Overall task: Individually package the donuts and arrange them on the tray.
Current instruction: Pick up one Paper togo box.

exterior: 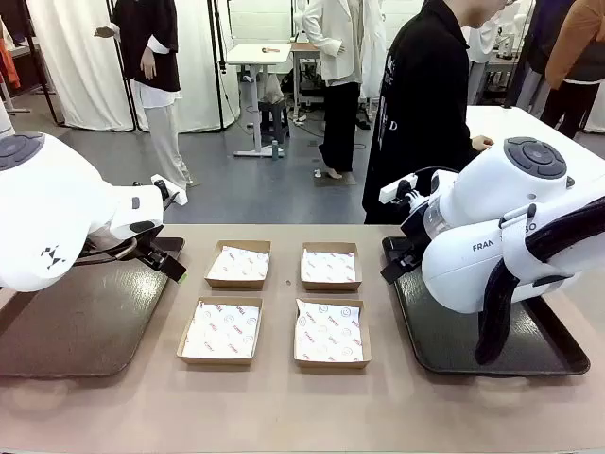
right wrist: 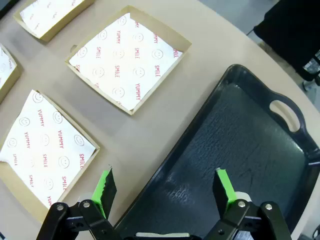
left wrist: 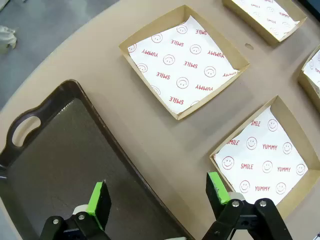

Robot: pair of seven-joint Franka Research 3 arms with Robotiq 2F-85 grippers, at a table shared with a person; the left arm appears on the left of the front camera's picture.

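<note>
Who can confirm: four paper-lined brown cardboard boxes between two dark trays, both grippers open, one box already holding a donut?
One thing is off: no box holds a donut. In the front view all four paper-lined brown cardboard boxes hold just their printed liners. The rest stands.

Four boxes (exterior: 220, 331) lie between two trays (exterior: 76, 331), apparently apart.
</note>
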